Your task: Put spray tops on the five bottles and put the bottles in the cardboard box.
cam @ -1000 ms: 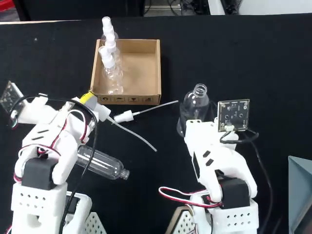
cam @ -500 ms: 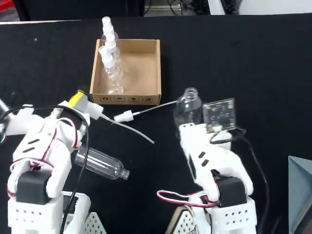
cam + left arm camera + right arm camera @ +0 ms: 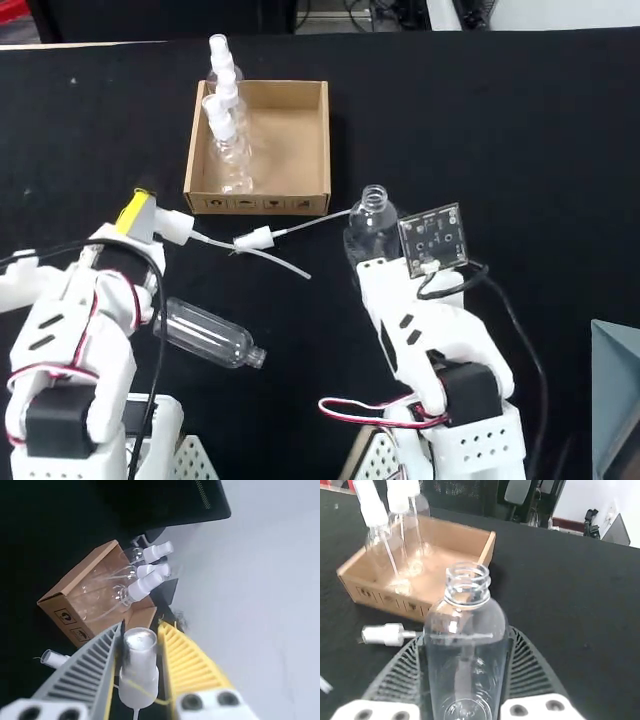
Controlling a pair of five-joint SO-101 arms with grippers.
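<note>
1. My left hand (image 3: 140, 635) is clenched on a top (image 3: 138, 677). Its two fingers squeeze the white head from both sides. That leaves the long thin tube (image 3: 290, 264) free, and it points toward my other hand.
2. My right hand (image 3: 466, 645) is grasping an open bottle (image 3: 372, 222). It holds the bottle low on the body with the neck up, so the hole is bare and ready for a top.
3. The bottle is near the middle of the tabletop (image 3: 500, 120), close to the near right corner of the box (image 3: 290, 150). The top is off to its left, and the two are not joined yet.
4. I think the step now is to bring the tube tip over the neck and slide it in. The tube looks thin and bendy, so it could miss the hole.
5. The box sits toward the far edge, left of the middle. Three bottles (image 3: 228, 150) with tops on stand along its left wall, which leaves room for two more.
6. A loose top (image 3: 254, 240) lies just in front of the box. A spare bottle (image 3: 208, 335) lies on its side near the near edge, by my left arm. I think these two wait their turn.
</note>
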